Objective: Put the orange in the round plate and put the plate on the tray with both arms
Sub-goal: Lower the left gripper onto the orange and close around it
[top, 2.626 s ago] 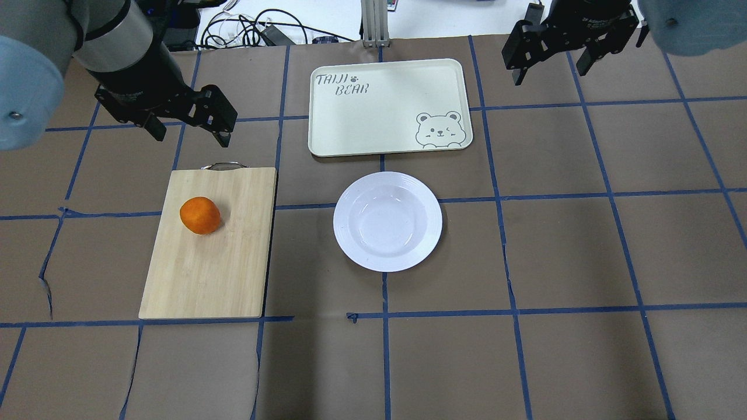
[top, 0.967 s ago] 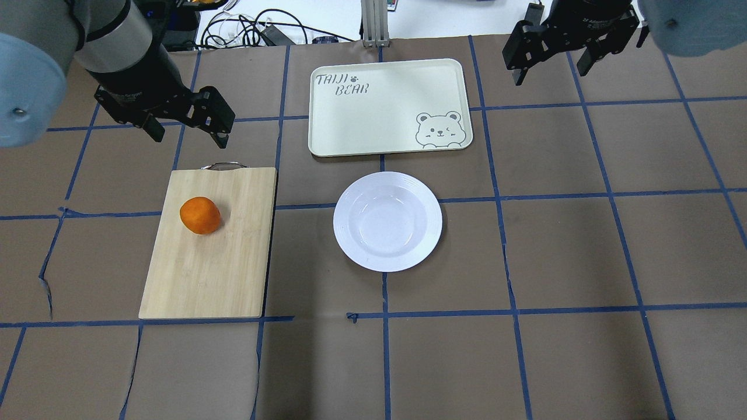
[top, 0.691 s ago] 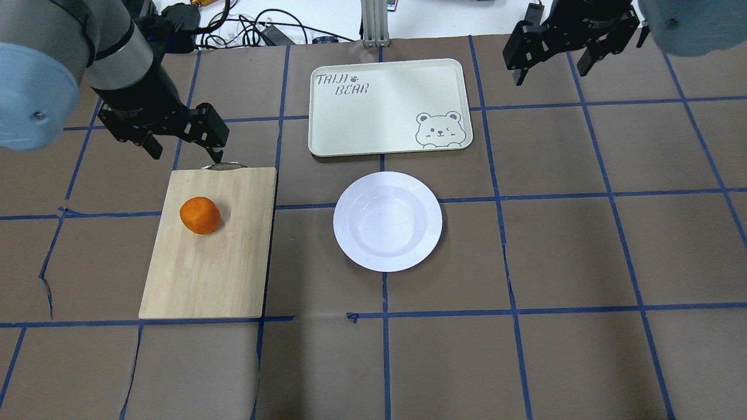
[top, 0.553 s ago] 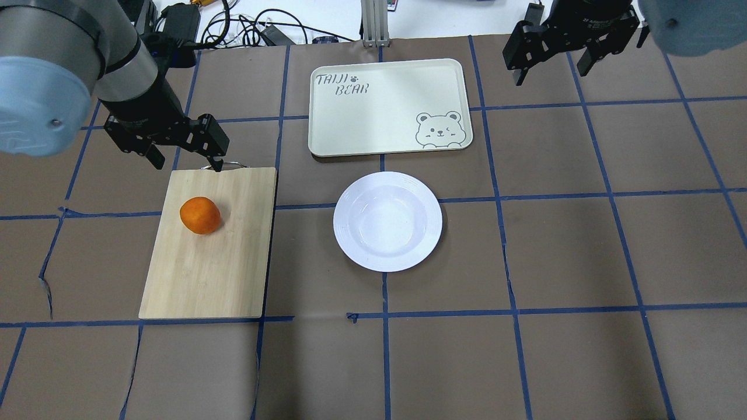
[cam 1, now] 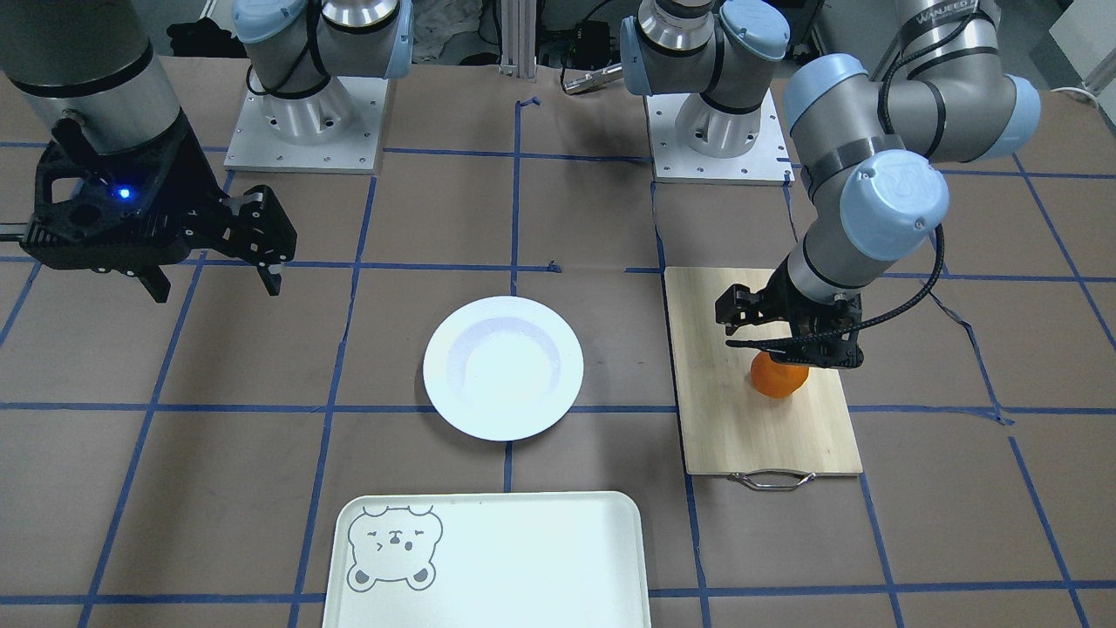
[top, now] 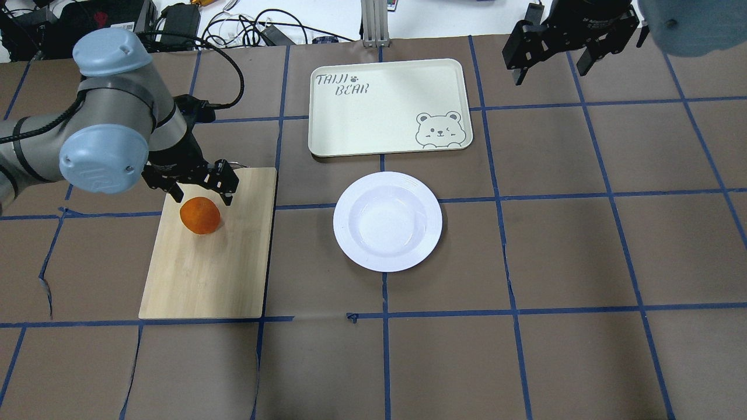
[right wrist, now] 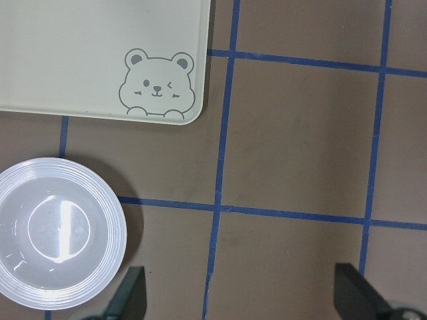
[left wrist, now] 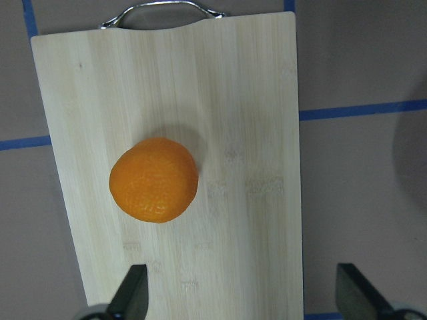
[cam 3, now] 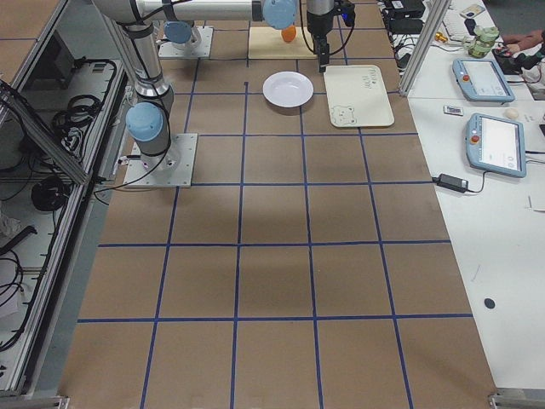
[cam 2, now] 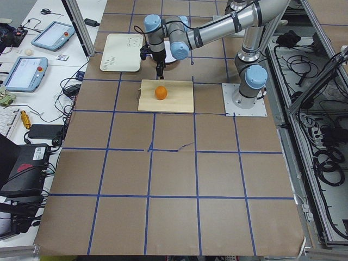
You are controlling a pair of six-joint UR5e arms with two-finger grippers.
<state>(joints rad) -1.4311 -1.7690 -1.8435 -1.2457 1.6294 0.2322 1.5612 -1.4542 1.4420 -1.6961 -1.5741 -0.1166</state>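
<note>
The orange (top: pixel 200 215) lies on the bamboo cutting board (top: pixel 233 262), seen too as the orange (cam 1: pixel 779 379) and the orange (left wrist: pixel 154 180). My left gripper (top: pixel 200 197) hangs open well above its far side, fingers apart over the board; in the left wrist view the fruit sits ahead of the left finger. The round plate (top: pixel 387 221) rests empty on the table, right of the board. Beyond it lies the cream tray (top: pixel 385 111) with the bear face. My right gripper (top: pixel 550 73) is open, high over the table's far right, holding nothing.
The board's metal handle (top: pixel 222 165) points to the table's far edge. Cables (top: pixel 251 29) and an aluminium post (top: pixel 373 23) stand behind the tray. Tablets (cam 3: pixel 494 141) lie on a white side table. Blue tape lines cross the brown table cover.
My left arm has swung in and come down from beyond the board's handle to well above the orange, still open. The right arm, orange, plate and tray have not moved.
</note>
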